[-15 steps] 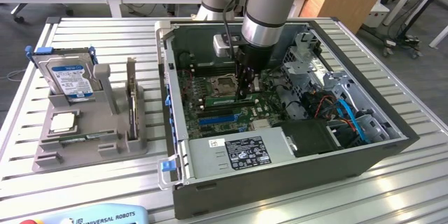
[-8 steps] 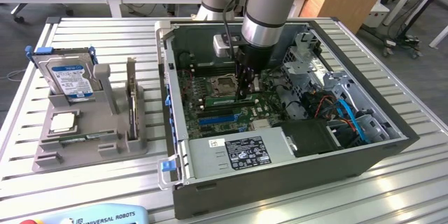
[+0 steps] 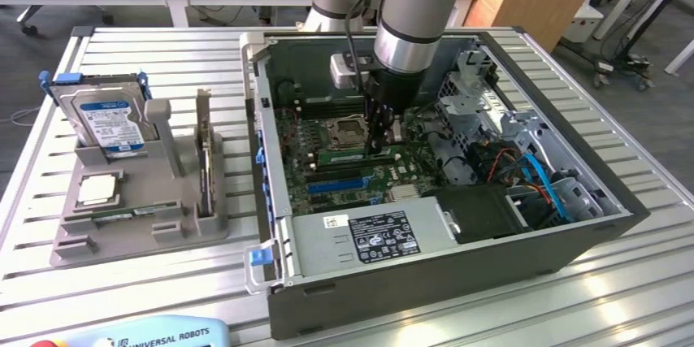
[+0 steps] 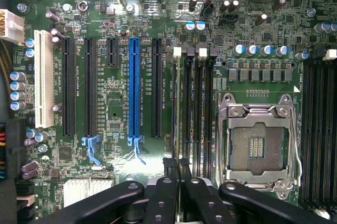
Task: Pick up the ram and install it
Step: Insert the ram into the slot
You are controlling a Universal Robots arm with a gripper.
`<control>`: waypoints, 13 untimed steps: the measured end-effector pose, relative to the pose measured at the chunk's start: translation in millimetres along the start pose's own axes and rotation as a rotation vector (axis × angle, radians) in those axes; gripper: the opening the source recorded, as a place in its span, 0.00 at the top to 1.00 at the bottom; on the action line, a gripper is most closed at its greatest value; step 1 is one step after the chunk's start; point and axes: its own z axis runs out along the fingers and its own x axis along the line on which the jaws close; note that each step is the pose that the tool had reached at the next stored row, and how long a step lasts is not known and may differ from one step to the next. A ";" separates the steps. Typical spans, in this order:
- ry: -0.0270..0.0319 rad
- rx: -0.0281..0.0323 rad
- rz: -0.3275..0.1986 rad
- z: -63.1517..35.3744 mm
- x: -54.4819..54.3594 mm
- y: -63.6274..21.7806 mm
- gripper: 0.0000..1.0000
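**Gripper deep in the case, ram lined up at the memory slots**

You've got the arm reaching straight down into the open computer case [image 3: 434,294]. The gripper [image 3: 378,145] sits low over the motherboard [image 4: 116,124], just beside the empty processor socket [image 4: 258,145].

Look at the wrist view: the black fingers [image 4: 169,182] come in close together, and the jaws are pinched on the thin top edge of the ram [image 4: 176,108]. You see that stick edge-on, a pale narrow line. It runs lengthwise along the outermost of the black memory slots [image 4: 195,108], between the socket and the row of long expansion slots. Its far end reaches a white latch [image 4: 177,51]. You can't tell from here whether the stick is already seated in the slot or just touching its top. The blue expansion slot [image 4: 134,87] stands two rows over, well clear of the fingers.

Over on the exterior view's left, the grey holder [image 3: 141,237] sits on the slatted table [image 3: 618,298], apart from the case. It carries the blue-labelled hard drive [image 3: 109,123] propped upright and the square silver processor chip [image 3: 97,190] lying flat. Another thin board [image 3: 203,152] stands on edge along the holder's side nearest the case.
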 end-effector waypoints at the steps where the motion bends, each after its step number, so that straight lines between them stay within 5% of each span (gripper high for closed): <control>1: -0.0001 0.0000 0.000 0.0 0.0 0.0 0.88; 13: -0.0004 0.0000 0.012 0.6 0.0 0.0 0.88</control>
